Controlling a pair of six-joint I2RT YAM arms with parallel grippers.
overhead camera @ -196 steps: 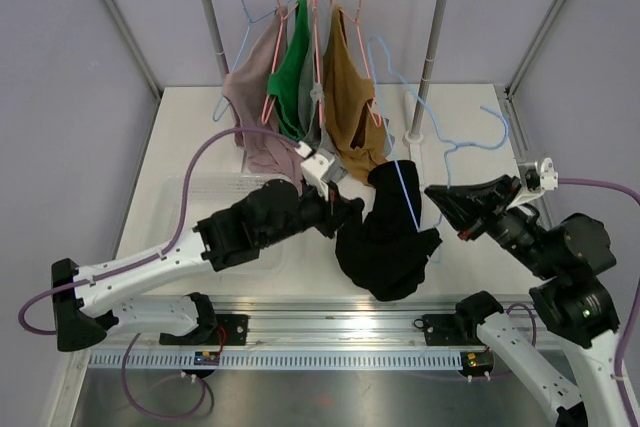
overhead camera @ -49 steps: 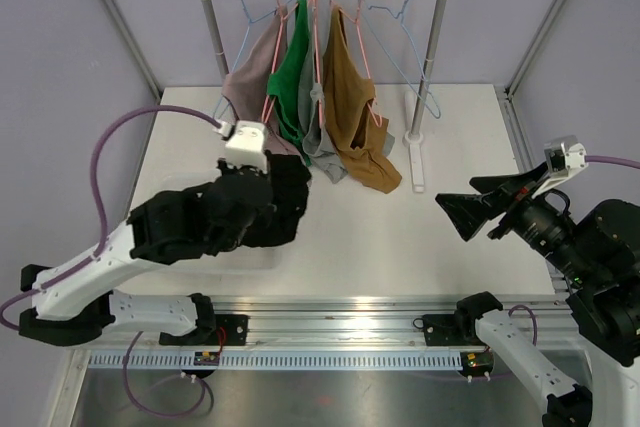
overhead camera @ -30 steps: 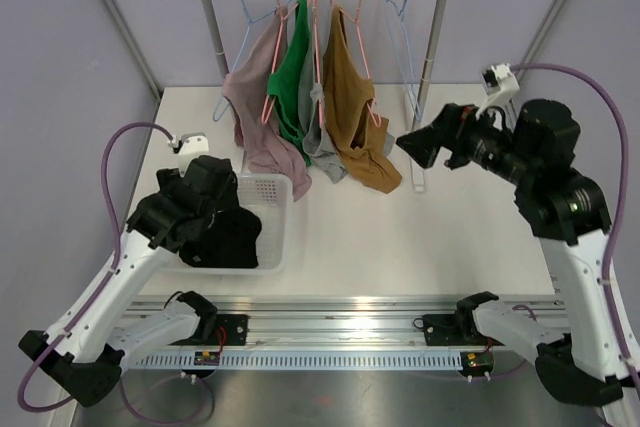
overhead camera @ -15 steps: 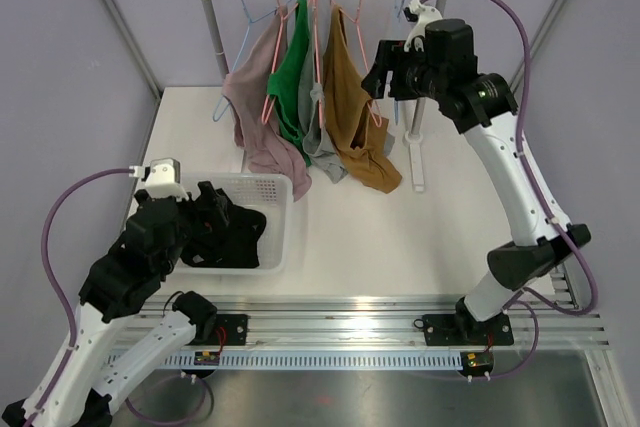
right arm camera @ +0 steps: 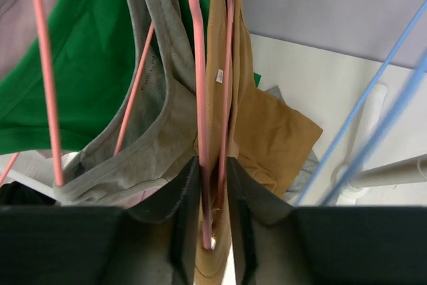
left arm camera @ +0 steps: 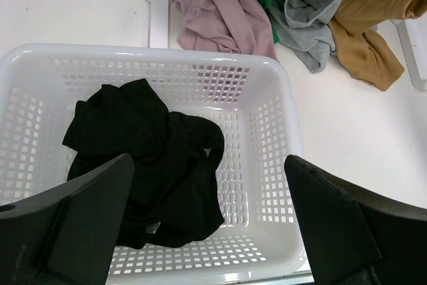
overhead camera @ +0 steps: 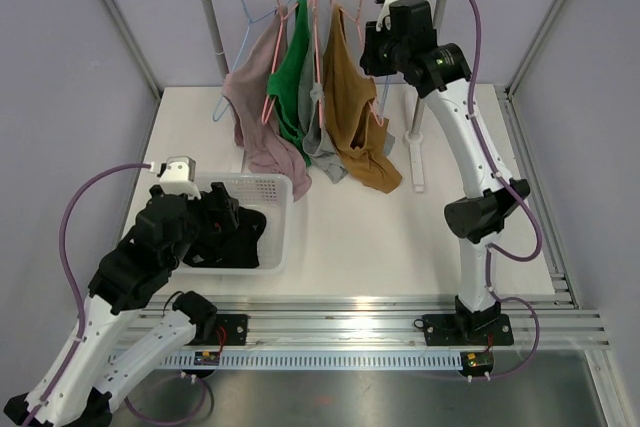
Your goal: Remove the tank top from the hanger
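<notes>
A brown tank top (overhead camera: pixel 352 107) hangs on a pink hanger (overhead camera: pixel 358 9) at the right end of the row on the rack. My right gripper (overhead camera: pixel 372 47) is raised to it. In the right wrist view the gripper (right arm camera: pixel 212 165) has its narrow jaws pressed on both wires of that pink hanger (right arm camera: pixel 199 98), with the brown tank top (right arm camera: pixel 267 138) draped behind and below. My left gripper (left arm camera: pixel 207 165) is wide open above the white basket (left arm camera: pixel 280 71), holding nothing. The left gripper (overhead camera: pixel 215 212) hovers at the basket's near left.
A black garment (left arm camera: pixel 147 165) lies in the basket (overhead camera: pixel 270 187). Mauve (overhead camera: pixel 255 97), green (overhead camera: pixel 292 67) and grey (overhead camera: pixel 318 137) tops hang left of the brown one. A blue hanger (right arm camera: pixel 373 118) hangs to the right. The right rack post (overhead camera: pixel 428 77) stands beside my right arm.
My right arm swung over from the table's right side to the rack, and its jaws closed on the pink hanger. My left arm drew back over the basket.
</notes>
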